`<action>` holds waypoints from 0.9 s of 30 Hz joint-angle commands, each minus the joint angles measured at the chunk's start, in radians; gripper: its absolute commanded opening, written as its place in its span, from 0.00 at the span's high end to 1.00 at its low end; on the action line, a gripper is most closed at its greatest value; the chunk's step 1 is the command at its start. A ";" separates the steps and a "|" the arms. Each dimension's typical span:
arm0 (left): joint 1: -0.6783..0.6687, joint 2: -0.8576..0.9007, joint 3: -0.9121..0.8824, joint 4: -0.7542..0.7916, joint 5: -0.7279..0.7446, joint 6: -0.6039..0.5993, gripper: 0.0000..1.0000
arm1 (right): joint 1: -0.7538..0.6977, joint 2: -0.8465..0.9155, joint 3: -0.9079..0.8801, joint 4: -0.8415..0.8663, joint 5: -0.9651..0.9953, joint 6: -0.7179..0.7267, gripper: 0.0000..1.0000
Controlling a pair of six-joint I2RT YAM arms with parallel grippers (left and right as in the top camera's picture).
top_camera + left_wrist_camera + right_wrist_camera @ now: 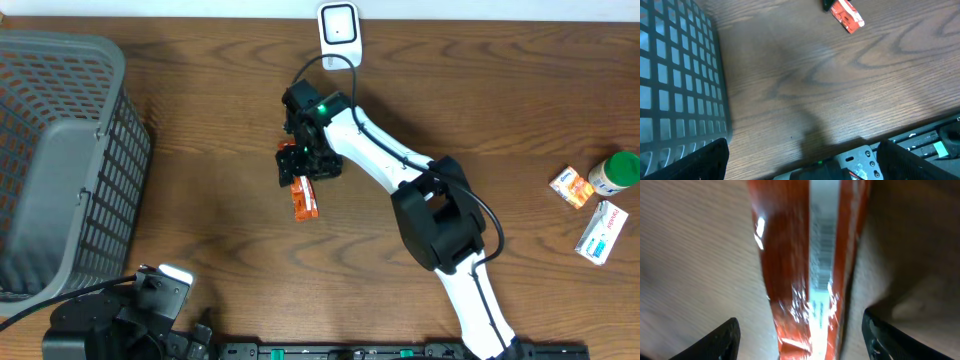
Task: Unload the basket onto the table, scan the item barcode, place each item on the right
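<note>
The scene reads as a mock shop checkout in a robotics lab. A wood-grain bench (200,150) carries a white barcode scanner (339,28) at its far edge, a grey plastic shopping basket (60,160) at its left edge, and small packaged groceries (601,232) near its right edge.

White right arm (375,150), black joints (440,225), dark fingers (715,342), green light (322,109)

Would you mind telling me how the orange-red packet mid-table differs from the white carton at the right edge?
The orange-red packet is glossy and flat; the white carton is boxy with blue print. The packet lies at the right gripper; the carton sits clear of both arms. Both rest on the wooden table.
</note>
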 commanded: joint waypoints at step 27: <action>-0.003 -0.003 0.006 -0.003 -0.003 0.006 0.05 | 0.039 0.056 -0.252 0.147 0.092 0.161 0.99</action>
